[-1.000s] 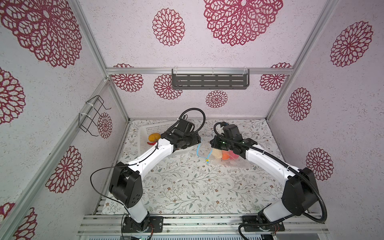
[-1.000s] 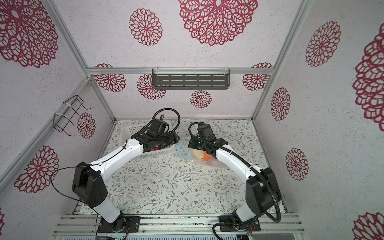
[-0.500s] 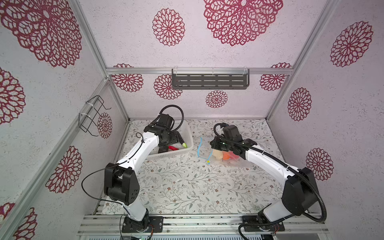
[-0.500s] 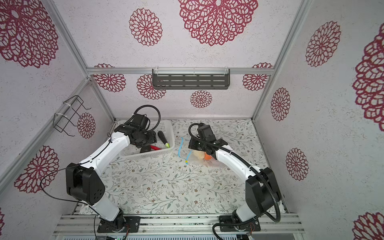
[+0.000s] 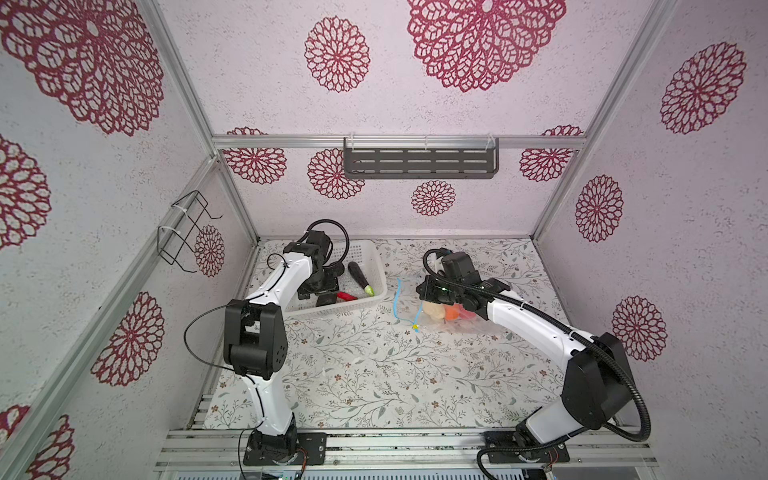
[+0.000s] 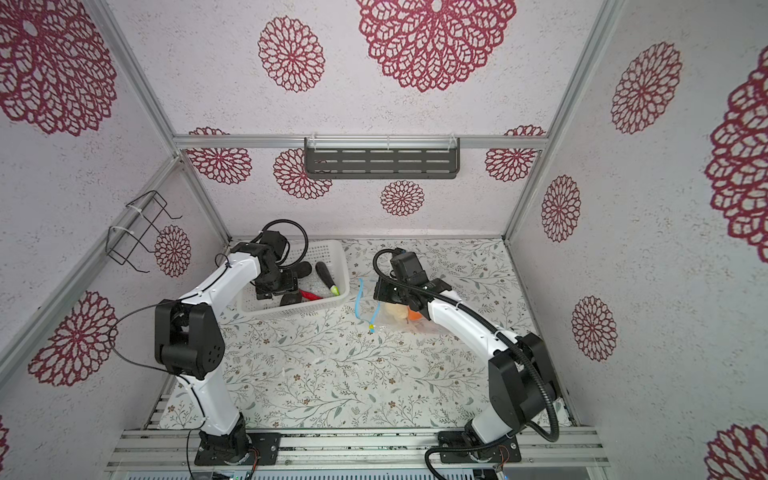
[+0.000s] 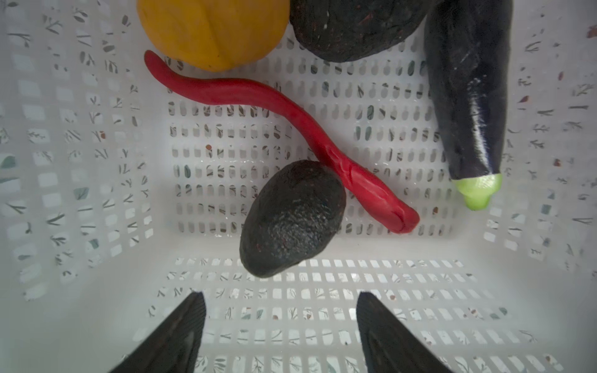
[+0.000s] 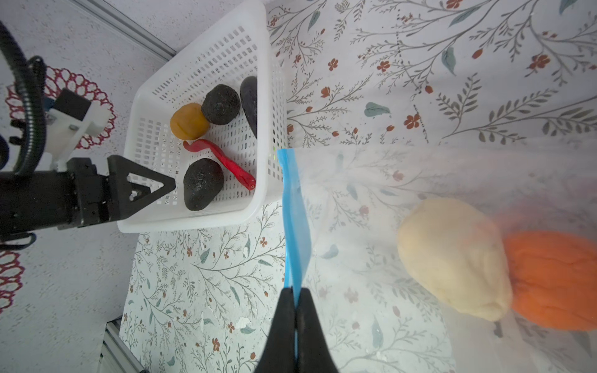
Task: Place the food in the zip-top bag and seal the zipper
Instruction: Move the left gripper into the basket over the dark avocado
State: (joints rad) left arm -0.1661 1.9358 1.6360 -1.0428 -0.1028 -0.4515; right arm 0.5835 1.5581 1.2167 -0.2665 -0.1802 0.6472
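The clear zip-top bag (image 5: 453,322) lies right of centre on the floral table. A cream ball (image 8: 452,258) and an orange piece (image 8: 555,281) are inside it. My right gripper (image 8: 295,292) is shut on the light blue zipper (image 8: 294,226) and holds the mouth up. The yellow slider tab (image 5: 415,328) hangs at the strip's near end. My left gripper (image 7: 280,294) is open inside the white basket (image 7: 80,193), just short of a black lump (image 7: 290,219). Beyond that lie a red chilli (image 7: 232,88), a yellow-orange potato shape (image 7: 213,29), a second black lump (image 7: 355,29) and a green-tipped piece (image 7: 468,97).
The basket (image 5: 332,311) stands at the back left, close to the bag's mouth. A dark shelf (image 5: 419,162) hangs on the back wall and a wire rack (image 5: 187,232) on the left wall. Bare floral table (image 5: 374,374) lies in front.
My left arm has swung from the bag's mouth back left into the basket, and its jaws have opened wider. The right gripper has kept its hold on the zipper.
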